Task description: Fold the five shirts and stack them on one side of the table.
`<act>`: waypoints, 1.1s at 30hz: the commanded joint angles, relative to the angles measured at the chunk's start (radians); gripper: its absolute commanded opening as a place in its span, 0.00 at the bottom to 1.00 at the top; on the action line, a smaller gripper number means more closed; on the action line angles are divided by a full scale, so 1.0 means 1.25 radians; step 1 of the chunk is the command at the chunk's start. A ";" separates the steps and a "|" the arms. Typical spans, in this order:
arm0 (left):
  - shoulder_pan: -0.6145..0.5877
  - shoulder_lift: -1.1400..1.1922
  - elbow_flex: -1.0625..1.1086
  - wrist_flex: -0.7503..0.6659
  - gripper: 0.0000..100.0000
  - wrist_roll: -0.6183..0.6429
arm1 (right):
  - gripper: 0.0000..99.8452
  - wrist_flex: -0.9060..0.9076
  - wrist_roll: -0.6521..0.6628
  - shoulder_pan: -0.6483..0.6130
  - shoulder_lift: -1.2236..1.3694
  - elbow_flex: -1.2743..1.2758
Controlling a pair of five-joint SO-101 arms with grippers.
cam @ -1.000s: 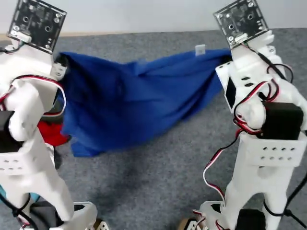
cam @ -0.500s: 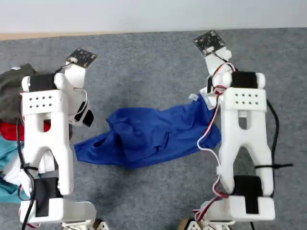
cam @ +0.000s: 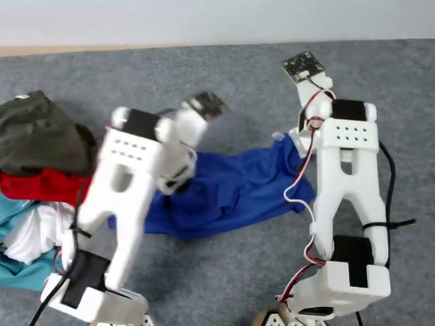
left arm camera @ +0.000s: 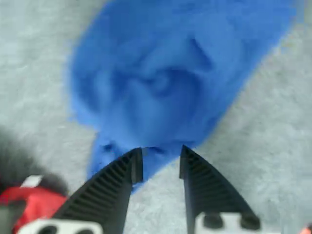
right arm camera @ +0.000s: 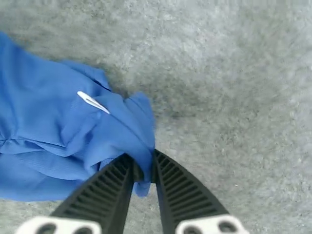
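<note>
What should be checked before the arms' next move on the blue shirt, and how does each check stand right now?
1. Right gripper has the blue shirt: ok, shut on a fold at its edge.
2. Left gripper has the shirt: not ok, open, over the shirt's edge.
3. Shirt spread flat: not ok, bunched and creased.
4. Heap of other shirts apart from the blue one: cannot tell, the left arm covers the gap.
5. Bare table to spread on: ok, beyond the shirt.
</note>
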 commanded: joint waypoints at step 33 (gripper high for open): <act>-0.005 0.198 0.181 -0.303 0.19 -0.118 | 0.01 -0.003 0.004 0.040 -0.008 -0.006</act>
